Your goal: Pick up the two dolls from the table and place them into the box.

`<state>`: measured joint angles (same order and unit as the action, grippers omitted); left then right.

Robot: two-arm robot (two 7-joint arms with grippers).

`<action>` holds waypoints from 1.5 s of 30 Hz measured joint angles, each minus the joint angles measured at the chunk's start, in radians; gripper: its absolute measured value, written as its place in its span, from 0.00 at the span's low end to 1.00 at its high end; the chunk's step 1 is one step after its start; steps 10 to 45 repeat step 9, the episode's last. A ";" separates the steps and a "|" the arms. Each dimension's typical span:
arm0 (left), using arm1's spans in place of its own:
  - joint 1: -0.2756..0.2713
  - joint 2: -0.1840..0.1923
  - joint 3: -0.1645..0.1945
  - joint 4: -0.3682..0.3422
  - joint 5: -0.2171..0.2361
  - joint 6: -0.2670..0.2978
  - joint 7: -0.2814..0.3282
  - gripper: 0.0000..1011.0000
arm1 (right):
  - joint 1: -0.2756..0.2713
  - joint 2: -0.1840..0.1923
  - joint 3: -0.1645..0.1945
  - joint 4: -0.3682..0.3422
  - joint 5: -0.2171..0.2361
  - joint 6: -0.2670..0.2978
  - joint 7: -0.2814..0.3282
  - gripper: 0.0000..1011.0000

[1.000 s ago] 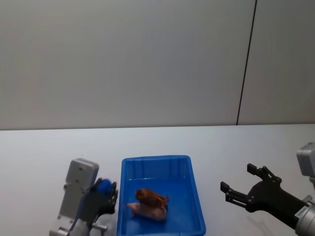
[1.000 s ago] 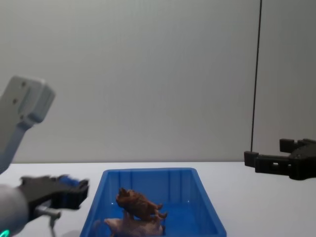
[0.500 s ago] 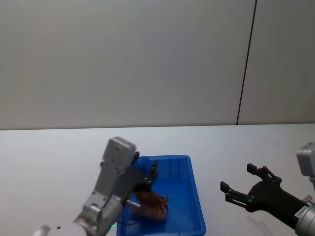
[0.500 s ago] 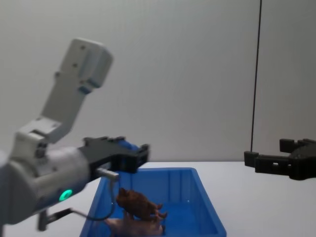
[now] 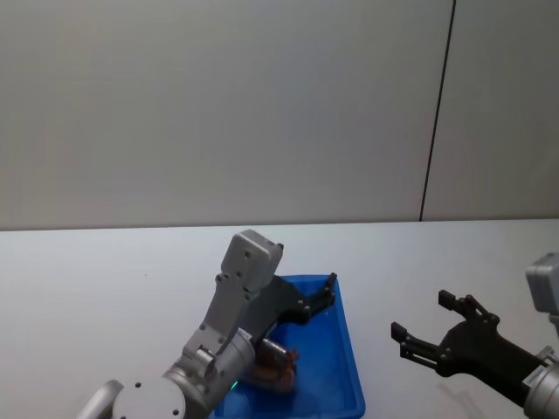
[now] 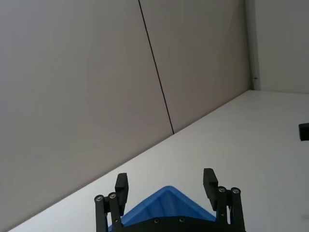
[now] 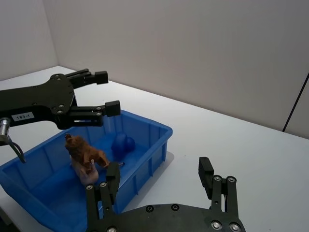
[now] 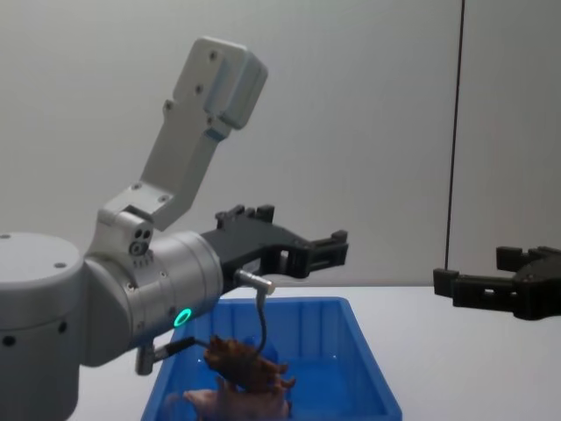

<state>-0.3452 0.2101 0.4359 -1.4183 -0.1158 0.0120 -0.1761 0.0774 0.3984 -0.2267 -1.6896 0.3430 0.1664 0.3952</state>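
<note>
— Where are the two dolls found?

— Both are seen inside the box (image 7: 145, 140), which is set on the table (image 5: 105, 279). The brown lion (image 7: 83, 151) is stood on top of the pale pink pig (image 7: 89, 175), toward the near end of the box. In the chest view the lion (image 8: 245, 364) is seen above the pig (image 8: 230, 405), the two touching.

— Is anything else held in the box?

— A small blue rounded object (image 7: 121, 143) is seen on the box floor, beyond the lion and apart from it. What it is exactly cannot be told.

— How is the left gripper placed?

— The left gripper (image 5: 325, 292) is held above the far end of the box, level with the table, its arm reaching across the box from the near left. Its fingers are spread and nothing is held between them. From the right wrist view the same gripper (image 7: 105, 92) is seen over the far rim, well above the dolls. In the left wrist view its fingertips (image 6: 121, 182) are shown parted, with a corner of the box (image 6: 166, 205) below them.

— And the right gripper?

— The right gripper (image 5: 424, 327) is held to the right of the box, well apart from it, over bare table. Its fingers are also spread, with nothing gripped. In the chest view it (image 8: 456, 285) is seen at the right edge, above table level.
</note>
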 joint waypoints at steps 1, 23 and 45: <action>-0.001 0.000 0.000 0.000 0.001 -0.004 -0.001 0.95 | 0.000 0.000 0.000 0.000 0.000 0.000 0.000 0.99; -0.001 0.000 -0.002 -0.009 0.005 -0.046 -0.015 0.99 | 0.000 0.000 0.000 0.000 0.000 0.000 0.000 0.99; -0.001 0.000 -0.002 -0.009 0.005 -0.046 -0.015 0.99 | 0.000 0.000 0.000 0.000 0.000 0.000 0.000 0.99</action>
